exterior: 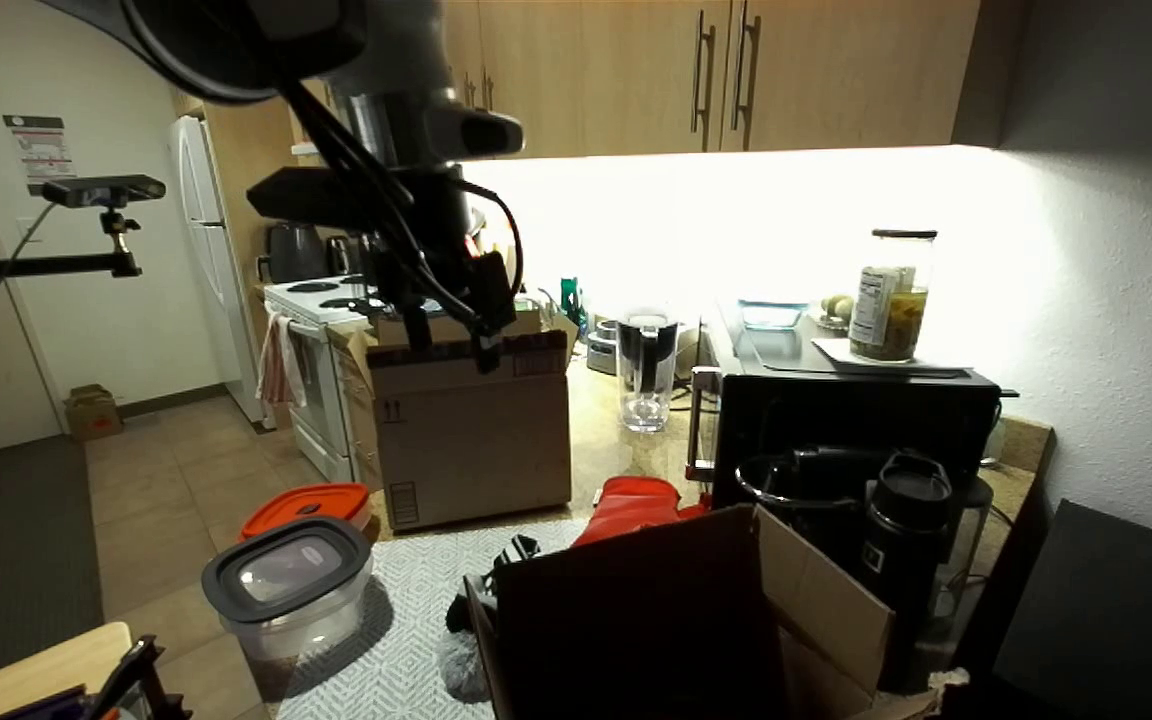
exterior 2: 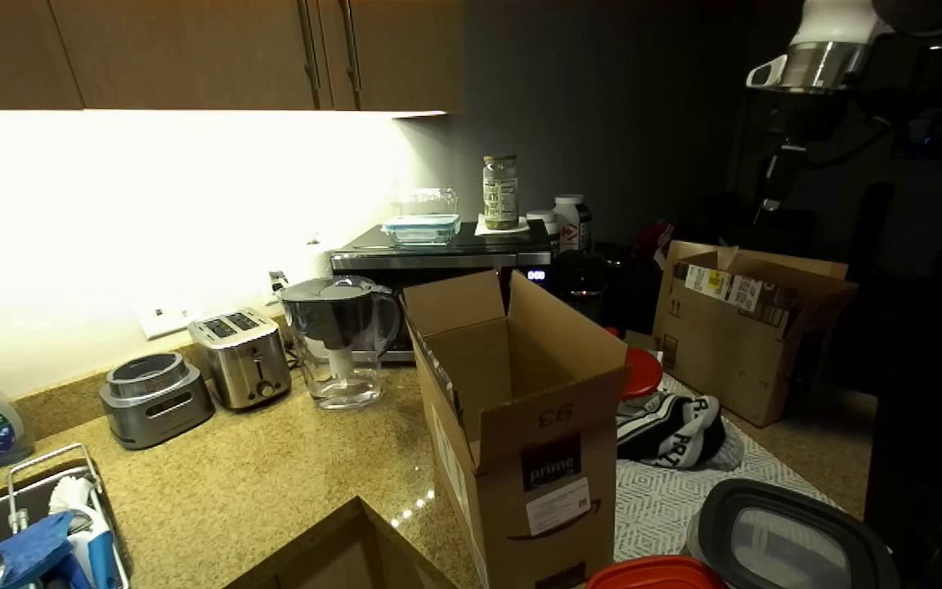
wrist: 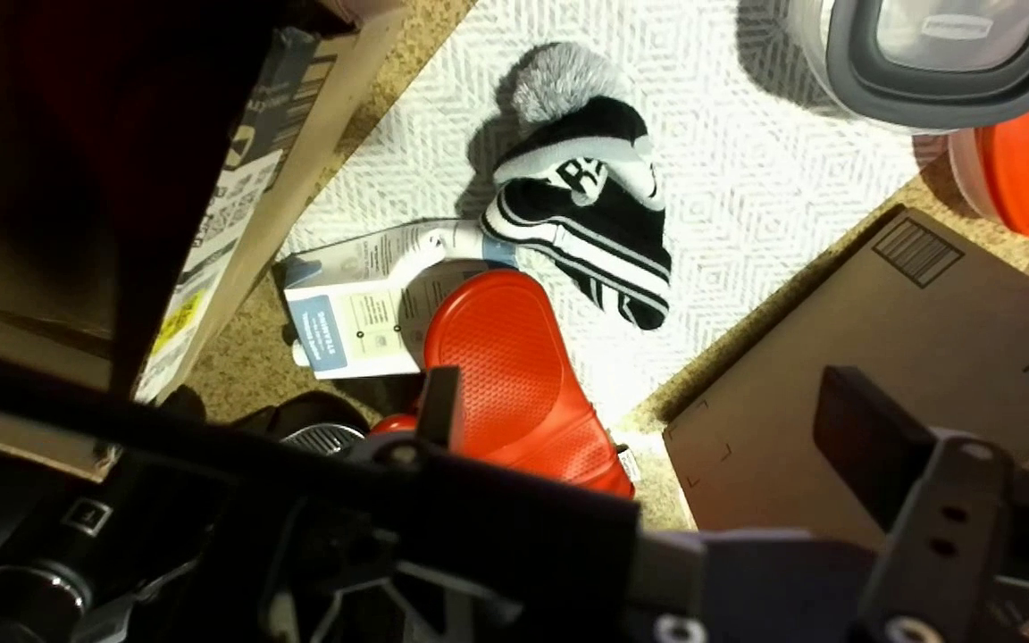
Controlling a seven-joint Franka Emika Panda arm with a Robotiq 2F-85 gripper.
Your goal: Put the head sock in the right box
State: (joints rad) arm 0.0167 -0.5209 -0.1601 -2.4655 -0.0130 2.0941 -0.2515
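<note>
tool (wrist: 644, 402) spread, nothing btwn; head sock (wrist: 581, 210) well below, up-frame in wrist view, long axis approx perp to gap

The Panda arm (exterior: 391, 50) reaches across above the Robotiq gripper (wrist: 644, 402), with its wrist (exterior 2: 824, 65) just above the gripper, which in both exterior views hangs pointing downward, slightly tilted. Black cables (exterior: 336, 150) run down the wrist to the gripper, one bowing out beside it. In the wrist view the two fingers (wrist: 872, 446) stand wide apart, one on each side of the gripper, facing across a broad gap.
</note>
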